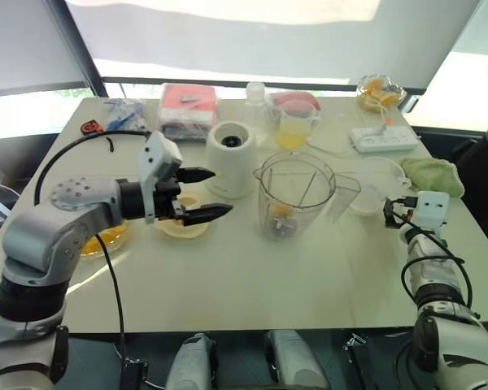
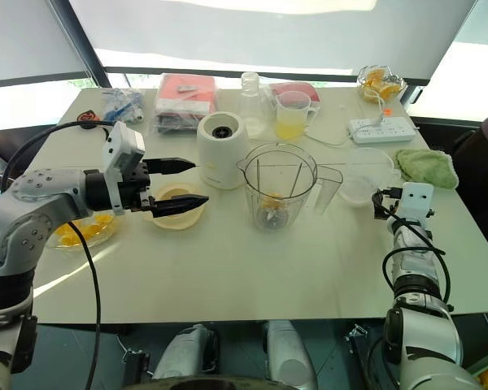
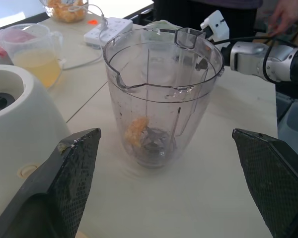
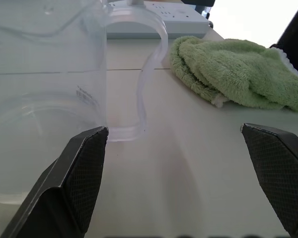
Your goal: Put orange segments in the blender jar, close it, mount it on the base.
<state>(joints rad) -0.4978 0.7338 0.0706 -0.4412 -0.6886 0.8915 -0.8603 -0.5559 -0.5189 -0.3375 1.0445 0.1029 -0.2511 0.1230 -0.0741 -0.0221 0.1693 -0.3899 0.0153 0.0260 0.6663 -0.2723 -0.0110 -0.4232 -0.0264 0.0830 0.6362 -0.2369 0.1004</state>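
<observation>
Left wrist view: left jaws, right jaws wide open, empty, near blender jar (image 3: 161,99). Tipping risk on clumsy contact.

Legible text, brands, numbers, signs: none.

- Clear plastic jug, right of blender jar: faint printed marks on clear wall beside handle. Too small to read.
- Red package (image 1: 188,107), behind blender jar and to its left, at far table edge: pale label on top face. Characters not resolvable.
- Power strip (image 1: 384,139), behind blender jar and to its right: small orange mark at far edge. No characters discernible.
</observation>
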